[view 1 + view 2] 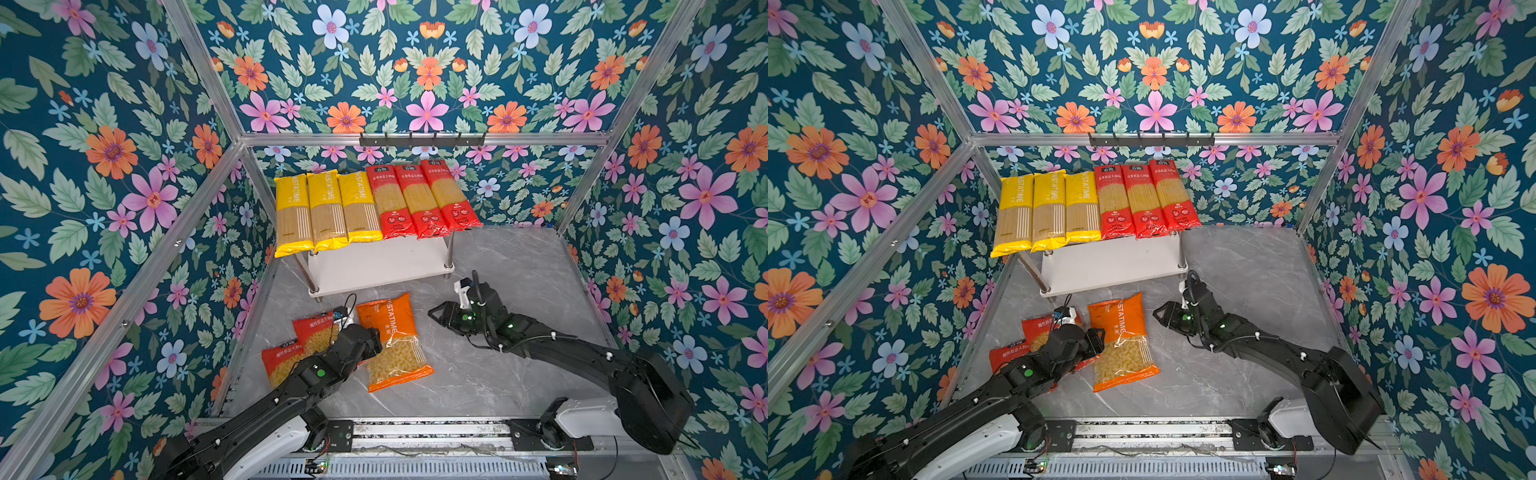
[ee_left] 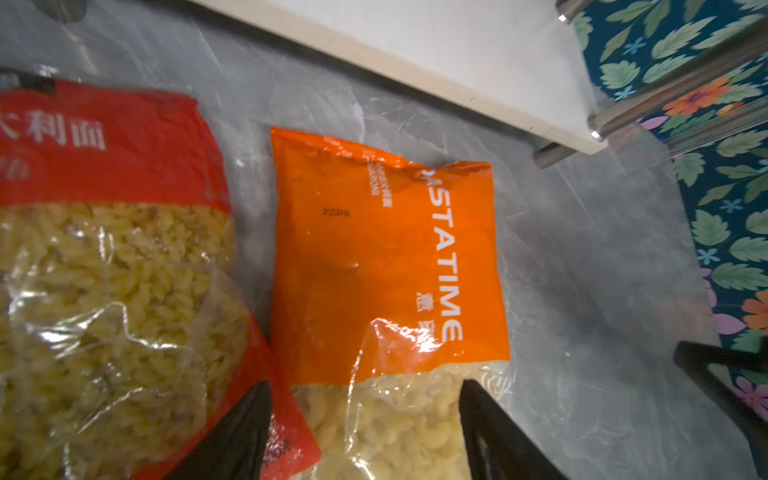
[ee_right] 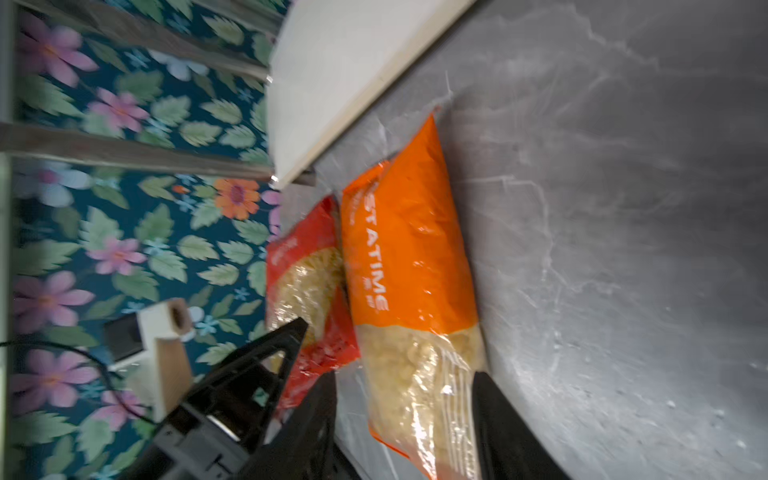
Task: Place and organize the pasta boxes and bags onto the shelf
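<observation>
Grey marble tabletop [image 1: 498, 374] bears a half-clear orange bag [image 1: 392, 340] of curly pasta.

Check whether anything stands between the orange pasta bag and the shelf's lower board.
Nothing visible does. The orange bag lies just in front of the shelf's lower board, which is bare; only tabletop lies between. The red bags sit beside it, off that path.
</observation>
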You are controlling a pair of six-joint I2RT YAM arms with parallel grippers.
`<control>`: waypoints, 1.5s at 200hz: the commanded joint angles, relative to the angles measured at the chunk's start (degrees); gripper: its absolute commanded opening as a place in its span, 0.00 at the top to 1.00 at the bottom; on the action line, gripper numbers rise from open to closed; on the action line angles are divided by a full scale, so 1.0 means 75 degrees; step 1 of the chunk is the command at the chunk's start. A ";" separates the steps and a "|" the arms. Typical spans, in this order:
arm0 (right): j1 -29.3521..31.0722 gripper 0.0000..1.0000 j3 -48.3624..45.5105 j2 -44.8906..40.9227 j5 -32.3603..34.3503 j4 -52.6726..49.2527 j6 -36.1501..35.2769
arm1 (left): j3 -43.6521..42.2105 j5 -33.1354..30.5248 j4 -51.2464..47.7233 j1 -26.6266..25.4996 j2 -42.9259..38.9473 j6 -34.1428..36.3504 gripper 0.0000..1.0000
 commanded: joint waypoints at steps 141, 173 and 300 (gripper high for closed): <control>0.0170 1.00 -0.0078 0.1764 -0.0698 0.0223 -0.0147 | 0.0109 0.0397 0.0822 0.0009 0.0617 0.0174 0.28; -0.1045 1.00 -0.0800 0.0372 -0.0326 -0.1385 -0.0879 | 0.0297 0.0273 0.0704 0.0023 0.0599 0.0352 0.28; 0.1512 0.60 0.1279 -0.0045 0.3187 -0.4139 -0.1215 | 0.0916 -0.0551 0.0025 0.0017 0.0360 0.1060 0.28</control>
